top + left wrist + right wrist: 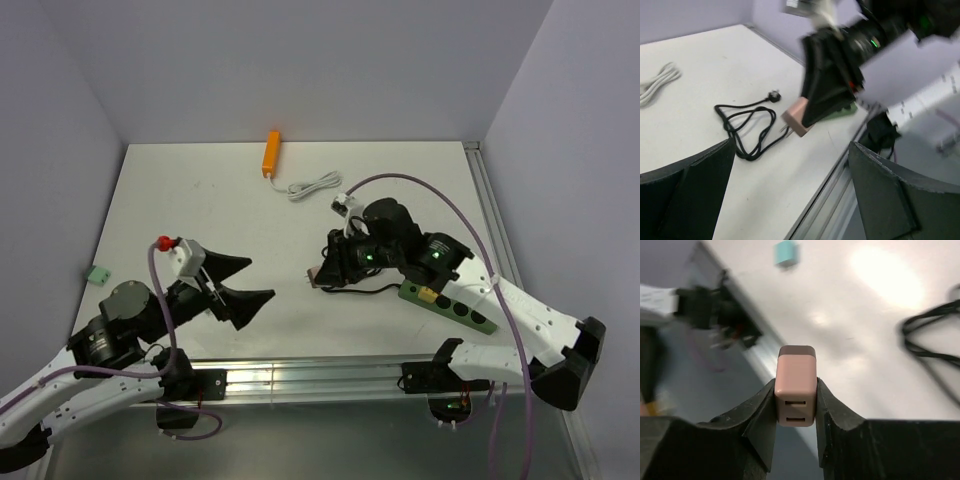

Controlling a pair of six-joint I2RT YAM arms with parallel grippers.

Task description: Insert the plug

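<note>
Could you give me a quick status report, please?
Left gripper open, empty. Right gripper shut on pink plug. Plug not yet in green power strip. Black cable lies close by.

This is a robotics lab test cell rather than a home or a shop. A white table (200,200) is boxed in at the far side, left and right by bare lavender-grey walls (300,60) (plain, matte, all one colour). An aluminium rail (300,378) runs along the table's near edge. Two white-and-black robot arms are mounted there, the left arm (90,385) and the right arm (540,325). Loose test props lie on the table: a green power strip (450,303) at its right side, and an orange block (271,152) and a coiled white cable (315,185) towards its far edge.
</note>
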